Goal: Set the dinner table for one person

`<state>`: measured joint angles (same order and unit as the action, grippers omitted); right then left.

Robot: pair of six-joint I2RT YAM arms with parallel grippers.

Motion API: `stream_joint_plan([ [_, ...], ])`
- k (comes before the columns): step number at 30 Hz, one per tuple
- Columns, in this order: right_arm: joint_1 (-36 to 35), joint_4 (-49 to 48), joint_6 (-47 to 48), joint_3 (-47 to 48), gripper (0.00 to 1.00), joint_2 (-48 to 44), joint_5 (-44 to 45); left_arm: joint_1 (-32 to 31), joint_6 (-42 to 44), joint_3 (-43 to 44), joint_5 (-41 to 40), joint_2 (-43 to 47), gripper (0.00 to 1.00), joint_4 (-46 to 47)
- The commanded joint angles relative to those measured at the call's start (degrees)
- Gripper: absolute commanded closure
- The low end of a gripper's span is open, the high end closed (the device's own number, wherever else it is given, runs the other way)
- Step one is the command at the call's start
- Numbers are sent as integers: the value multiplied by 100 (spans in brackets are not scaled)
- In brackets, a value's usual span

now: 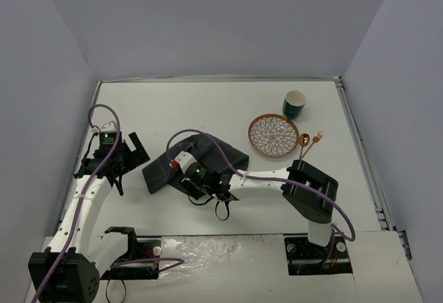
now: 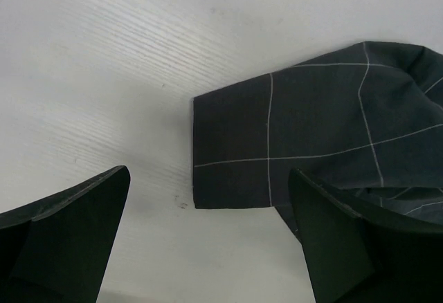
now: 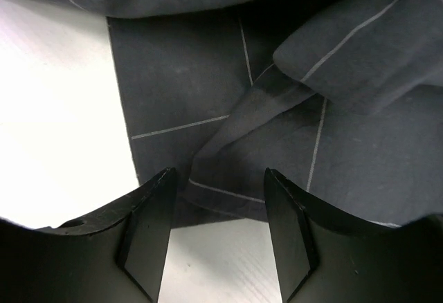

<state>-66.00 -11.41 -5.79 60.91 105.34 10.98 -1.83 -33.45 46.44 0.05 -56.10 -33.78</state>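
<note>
The dinner table [image 1: 173, 109] is a large white top. A dark grey checked cloth mat [image 1: 221, 156] lies crumpled and folded on it at centre left. My right gripper [image 1: 188, 184] is open, low over the mat's near edge; in the right wrist view its jaws [image 3: 218, 175] straddle a fold of the mat [image 3: 332, 130] without gripping it. My left gripper [image 1: 133, 161] is open and empty just left of the mat; in the left wrist view [image 2: 208, 206] the mat's corner [image 2: 311, 130] lies ahead near the right finger [image 2: 360, 248].
At the back right stand a patterned copper-rimmed plate [image 1: 274, 135] and a dark green cup [image 1: 294, 104]. A copper spoon [image 1: 303, 141] and fork [image 1: 316, 139] lie right of the plate. White walls enclose the table.
</note>
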Motion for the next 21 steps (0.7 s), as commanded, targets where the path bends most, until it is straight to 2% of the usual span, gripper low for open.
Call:
stream_joint_plan([
  [1,-10,-265,68,352,51,134,242,67,99,20,-5,168,4,32],
  [8,-8,-248,67,438,57,436,195,68,35,-36,102,133,4,51],
  [21,-1,-202,86,335,97,159,326,59,-757,-801,718,-9,4,589],
])
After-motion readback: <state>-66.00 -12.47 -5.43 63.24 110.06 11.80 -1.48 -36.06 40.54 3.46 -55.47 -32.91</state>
